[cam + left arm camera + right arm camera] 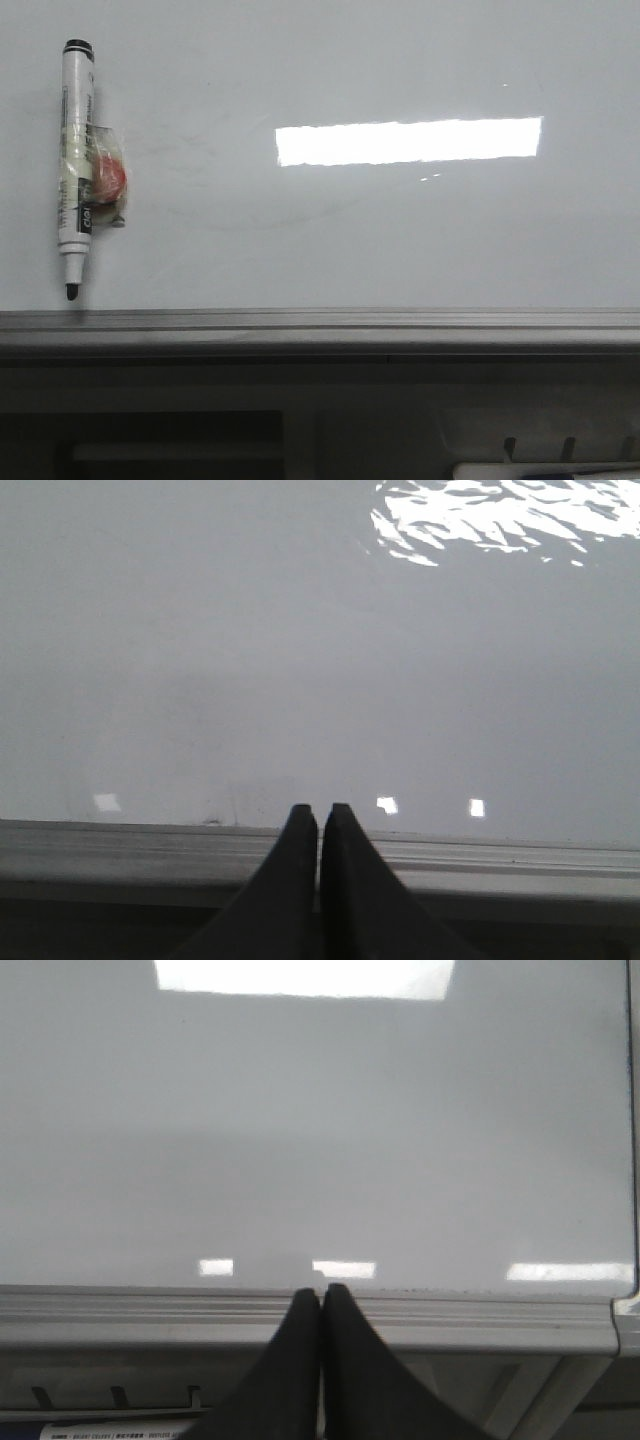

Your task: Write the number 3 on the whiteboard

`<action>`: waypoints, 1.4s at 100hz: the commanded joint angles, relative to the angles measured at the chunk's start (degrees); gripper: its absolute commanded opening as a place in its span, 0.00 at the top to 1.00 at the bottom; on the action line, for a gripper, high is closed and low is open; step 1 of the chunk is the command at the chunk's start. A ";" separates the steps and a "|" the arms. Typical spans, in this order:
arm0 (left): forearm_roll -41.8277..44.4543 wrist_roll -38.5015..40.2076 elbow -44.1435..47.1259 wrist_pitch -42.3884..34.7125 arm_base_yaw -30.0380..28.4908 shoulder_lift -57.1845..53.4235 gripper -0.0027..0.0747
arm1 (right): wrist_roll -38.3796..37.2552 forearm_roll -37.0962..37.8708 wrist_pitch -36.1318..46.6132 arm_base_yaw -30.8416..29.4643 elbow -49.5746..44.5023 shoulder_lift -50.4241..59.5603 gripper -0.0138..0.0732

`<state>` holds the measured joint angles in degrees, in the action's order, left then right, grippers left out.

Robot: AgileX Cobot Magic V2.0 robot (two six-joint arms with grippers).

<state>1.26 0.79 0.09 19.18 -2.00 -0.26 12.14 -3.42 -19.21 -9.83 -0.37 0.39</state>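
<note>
A glossy pale whiteboard point(400, 230) with a grey metal rail along its near edge fills the front view, bearing faint smudges and no drawn number 3. A white marker pen point(76, 165), uncapped, black tip toward the rail, lies at the board's left with a red piece taped to its barrel. Left gripper point(319, 825) and right gripper point(321, 1305) are both clenched empty over the rail

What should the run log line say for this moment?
whiteboard: no 3 yet | marker: lying uncapped, left side | left gripper: shut, empty | right gripper: shut, empty
</note>
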 commanded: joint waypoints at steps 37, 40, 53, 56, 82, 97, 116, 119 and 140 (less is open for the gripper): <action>-0.06 0.33 0.63 -3.40 -0.16 -1.37 0.99 | 0.13 0.58 0.51 -0.36 -1.81 1.17 0.89; -0.06 0.33 0.63 -3.40 -0.16 -1.37 0.99 | 0.13 0.58 0.51 -0.36 -1.81 1.17 0.89; -0.06 0.33 0.63 -3.40 -0.16 -1.37 0.99 | 0.13 0.58 0.51 -0.36 -1.81 1.17 0.89; -0.06 0.33 0.63 -3.40 -0.16 -1.37 0.99 | 0.13 0.58 0.51 -0.23 -1.81 1.17 0.89; -0.06 0.33 0.63 -3.40 -0.16 -1.37 0.99 | 0.13 0.58 0.51 -0.23 -1.81 1.17 0.89; 0.39 0.33 0.63 -3.40 -0.16 -1.37 0.99 | 0.13 0.58 0.51 -0.23 -1.81 1.17 0.89; 0.39 0.33 0.63 -3.40 -0.16 -1.37 0.99 | 0.13 0.58 0.51 -0.23 -1.81 1.17 0.89; 0.39 0.33 0.63 -3.40 -0.16 -1.37 0.99 | 0.13 0.58 0.51 -0.23 -1.81 1.17 0.89; 0.56 0.33 0.63 -5.45 -0.16 -1.37 0.99 | 0.13 0.58 6.41 -0.23 -1.81 1.17 0.89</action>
<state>1.54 0.79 0.09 18.92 -2.00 -0.26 12.16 -3.42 -18.38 -9.83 -0.37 0.39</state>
